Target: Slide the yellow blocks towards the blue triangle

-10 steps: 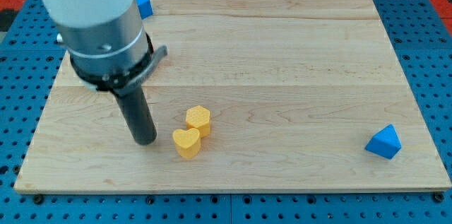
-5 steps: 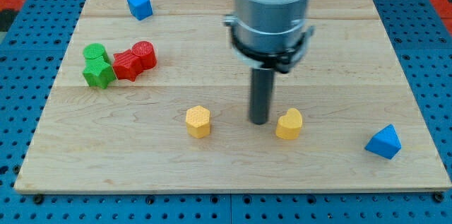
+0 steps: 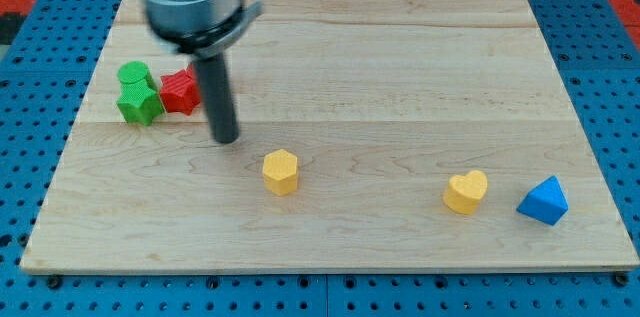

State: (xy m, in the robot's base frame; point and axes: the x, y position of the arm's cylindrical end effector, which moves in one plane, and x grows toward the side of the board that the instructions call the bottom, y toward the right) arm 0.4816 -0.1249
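Note:
A yellow heart block lies near the view's bottom right, just left of the blue triangle, with a small gap between them. A yellow hexagon block lies at the bottom centre, far left of the triangle. My tip rests on the board up and to the left of the yellow hexagon, a short gap away, not touching it.
Two green blocks and a red block are clustered at the view's left, just left of the rod. The arm's body hides the board's upper left. The wooden board sits on a blue pegboard.
The yellow heart has moved right, close to the blue triangle. My tip has swung from beside the heart back to the left, near the yellow hexagon. The blue cube is now hidden.

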